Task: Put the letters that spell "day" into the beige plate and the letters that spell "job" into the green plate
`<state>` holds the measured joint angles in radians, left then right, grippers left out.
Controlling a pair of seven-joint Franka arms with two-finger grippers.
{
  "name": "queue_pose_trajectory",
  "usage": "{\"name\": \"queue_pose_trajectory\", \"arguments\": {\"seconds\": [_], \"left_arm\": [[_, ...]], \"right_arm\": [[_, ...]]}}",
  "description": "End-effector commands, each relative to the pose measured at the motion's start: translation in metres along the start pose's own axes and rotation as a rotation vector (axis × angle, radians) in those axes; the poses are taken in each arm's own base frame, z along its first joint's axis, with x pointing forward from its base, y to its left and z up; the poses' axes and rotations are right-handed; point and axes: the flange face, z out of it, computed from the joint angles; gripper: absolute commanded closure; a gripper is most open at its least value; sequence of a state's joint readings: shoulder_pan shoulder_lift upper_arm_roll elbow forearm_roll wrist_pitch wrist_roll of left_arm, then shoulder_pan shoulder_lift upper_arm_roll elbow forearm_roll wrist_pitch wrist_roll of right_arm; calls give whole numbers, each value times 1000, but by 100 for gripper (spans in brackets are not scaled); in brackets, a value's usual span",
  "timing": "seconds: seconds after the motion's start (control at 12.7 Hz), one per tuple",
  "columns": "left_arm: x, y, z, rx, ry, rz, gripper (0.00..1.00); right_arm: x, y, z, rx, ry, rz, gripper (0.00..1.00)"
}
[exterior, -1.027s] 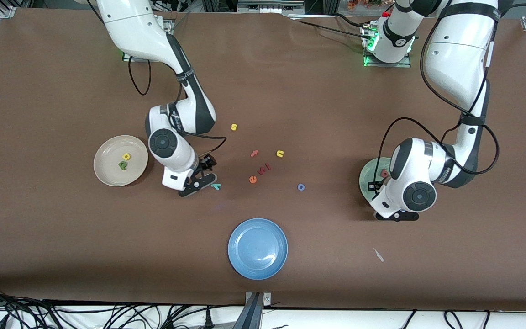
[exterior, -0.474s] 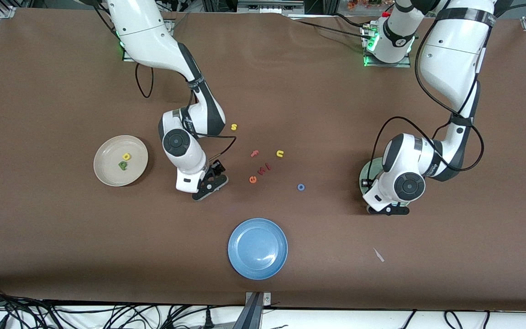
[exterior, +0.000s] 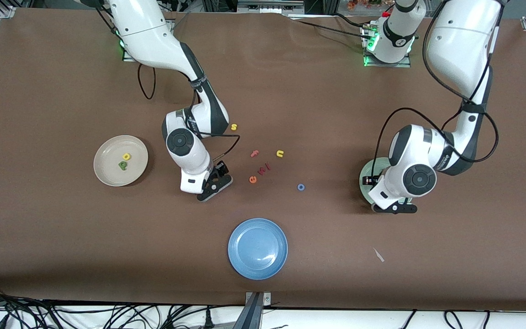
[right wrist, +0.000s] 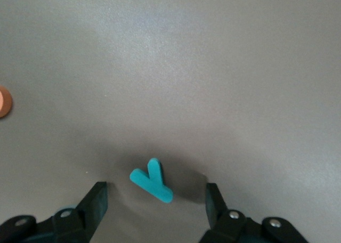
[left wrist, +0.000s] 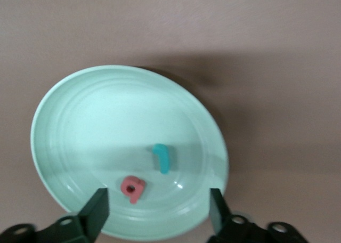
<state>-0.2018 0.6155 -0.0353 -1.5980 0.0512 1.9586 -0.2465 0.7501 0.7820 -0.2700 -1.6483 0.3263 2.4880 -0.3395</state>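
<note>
My right gripper [exterior: 215, 183] [right wrist: 154, 200] is open and low over the table, with the teal "y" [right wrist: 152, 181] lying flat between its fingers, untouched. The front view hides that letter under the hand. The beige plate [exterior: 107, 176] holds the yellow "a" [exterior: 126, 156] and green "d" [exterior: 123, 165]. Over the green plate [exterior: 366, 179] [left wrist: 53, 104] my left gripper [exterior: 393, 208] [left wrist: 159, 208] stands open and holds nothing. The red "b" [left wrist: 132, 188] and teal "j" [left wrist: 162, 158] lie in that plate. The blue "o" [exterior: 301, 187] sits on the table between the two grippers.
A blue plate [exterior: 257, 248] stands nearer the front camera. Loose letters lie mid-table: yellow "s" [exterior: 234, 127], yellow "u" [exterior: 280, 153], pink "f" [exterior: 255, 153], orange "e" [exterior: 252, 179] [right wrist: 2, 102] and small red letters [exterior: 265, 168]. A white scrap [exterior: 378, 254] lies near the front.
My left gripper has opened over the green plate. My right gripper has slid toward the left arm's end and now covers the teal "y" in the front view.
</note>
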Motion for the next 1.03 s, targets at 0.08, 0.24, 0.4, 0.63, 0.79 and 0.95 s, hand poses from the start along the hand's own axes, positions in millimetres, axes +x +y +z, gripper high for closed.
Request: {"name": "queue_pose_trajectory", "arguments": {"seconds": [0.08,0.24,0.4,0.63,0.79,0.95], "left_arm": [[-15,49,-33,-125,9,16,0],[-22,96,-37,-120,30,81,0],[-24,130,-27,-130,77,112,0],[-18,170,-1,-215,157,43,0],[-21,199,25,-227,201,10,0],[-35,231,41,-193,214,4,0]], "right_arm": [[11,-2,8,-6,14,-48,34],[11,-2,7,-6,15,-56,50],[11,-2,7,-6,15,-58,59],[12,-5,7,-6,15,-58,86],[12,-9,7,-3,16,-62,97],[14,-9,2,2,15,-60,100]]}}
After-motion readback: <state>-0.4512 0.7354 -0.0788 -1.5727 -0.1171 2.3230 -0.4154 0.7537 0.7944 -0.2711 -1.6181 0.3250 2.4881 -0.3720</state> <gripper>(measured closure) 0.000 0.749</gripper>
